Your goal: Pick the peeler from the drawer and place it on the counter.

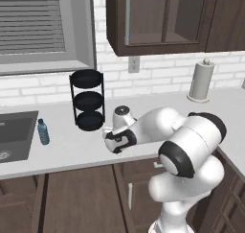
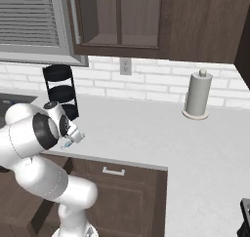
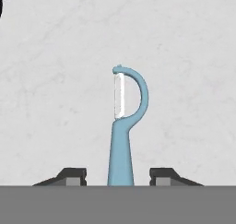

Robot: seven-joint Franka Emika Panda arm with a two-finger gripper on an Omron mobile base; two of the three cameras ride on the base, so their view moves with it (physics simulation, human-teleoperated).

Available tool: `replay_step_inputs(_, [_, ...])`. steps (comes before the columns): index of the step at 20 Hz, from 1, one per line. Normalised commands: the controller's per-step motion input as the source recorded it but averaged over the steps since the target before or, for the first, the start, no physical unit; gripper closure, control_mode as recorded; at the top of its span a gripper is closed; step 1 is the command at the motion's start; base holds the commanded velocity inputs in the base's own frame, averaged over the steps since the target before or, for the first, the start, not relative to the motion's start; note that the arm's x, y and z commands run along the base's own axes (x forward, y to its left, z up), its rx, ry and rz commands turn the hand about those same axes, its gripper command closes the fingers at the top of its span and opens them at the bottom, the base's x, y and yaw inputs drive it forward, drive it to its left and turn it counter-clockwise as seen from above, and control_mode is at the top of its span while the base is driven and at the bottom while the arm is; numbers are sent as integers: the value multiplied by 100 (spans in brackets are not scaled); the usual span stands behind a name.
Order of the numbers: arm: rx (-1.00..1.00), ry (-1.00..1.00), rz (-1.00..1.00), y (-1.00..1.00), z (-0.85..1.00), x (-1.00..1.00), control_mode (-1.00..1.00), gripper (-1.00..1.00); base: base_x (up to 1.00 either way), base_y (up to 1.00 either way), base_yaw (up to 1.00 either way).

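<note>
Peeler (image 3: 123, 140): slim blue handle, hooked head, over smooth counter (image 3: 55, 80).

Peeler (image 3: 122, 144) light blue with a pale silvery blade. Desk (image 1: 158, 95) grey-white, faintly marbled. Fingers (image 3: 73, 176) dark grey. Rack (image 1: 87, 100) black; bottle (image 1: 43, 132) blue-tinted; wall (image 1: 158, 69) white brick; cabinets (image 2: 127, 197) dark brown.
</note>
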Motion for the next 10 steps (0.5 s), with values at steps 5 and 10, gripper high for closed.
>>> replay_step_inputs(5, [0,0,0,0,1,0,-100,-100,0,0,0])
replay_step_inputs(10, [-11,0,-1,9,30,-26,-100,-100,0,0,0])
